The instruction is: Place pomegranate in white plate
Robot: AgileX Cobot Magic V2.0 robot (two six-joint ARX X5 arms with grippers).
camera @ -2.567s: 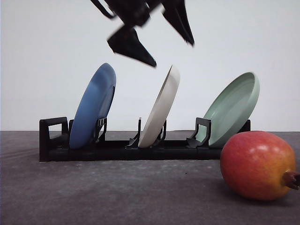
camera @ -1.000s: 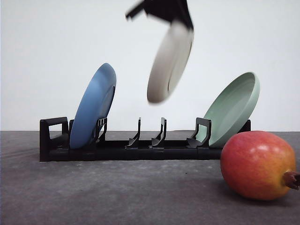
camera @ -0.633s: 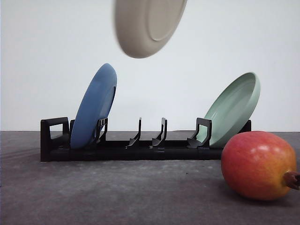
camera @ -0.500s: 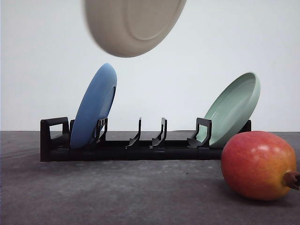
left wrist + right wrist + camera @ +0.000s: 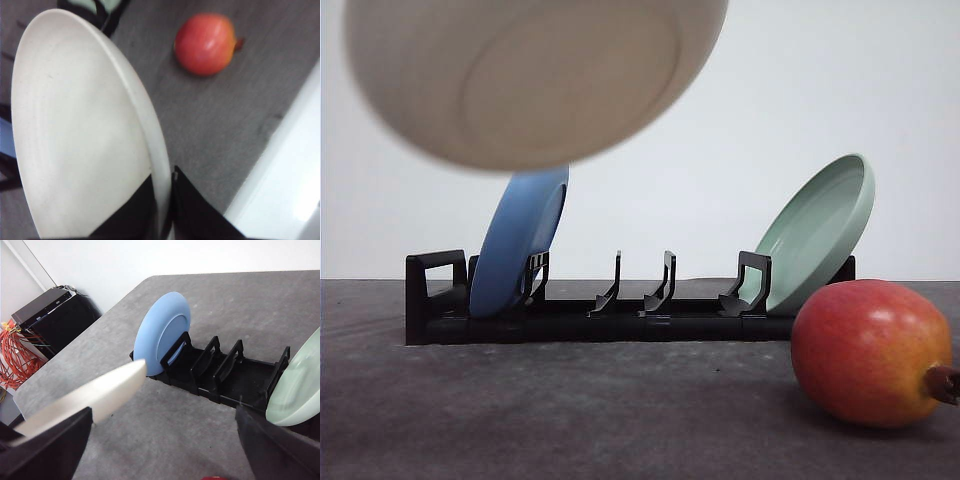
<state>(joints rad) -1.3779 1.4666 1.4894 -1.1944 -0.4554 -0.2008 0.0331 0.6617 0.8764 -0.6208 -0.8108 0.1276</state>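
The pomegranate [image 5: 870,352] lies on the grey table at the front right, its crown nub pointing right; it also shows in the left wrist view [image 5: 205,44]. The white plate [image 5: 530,75] hangs in the air at the upper left, close to the camera and blurred, with its underside facing me. My left gripper [image 5: 162,186] is shut on the white plate's [image 5: 80,130] rim, one black finger on each face. The white plate's edge [image 5: 95,392] also shows in the right wrist view. My right gripper [image 5: 163,412] stands wide open above the table with nothing between its fingers.
A black dish rack [image 5: 620,320] stands across the middle of the table. It holds a blue plate [image 5: 520,240] at its left end and a mint-green plate [image 5: 815,235] at its right end. Beyond the table's left edge are a black box [image 5: 50,315] and orange cables [image 5: 12,352].
The white plate has come up out of the rack's middle slot, then swung left and toward the camera. The pomegranate and the other plates have not moved.
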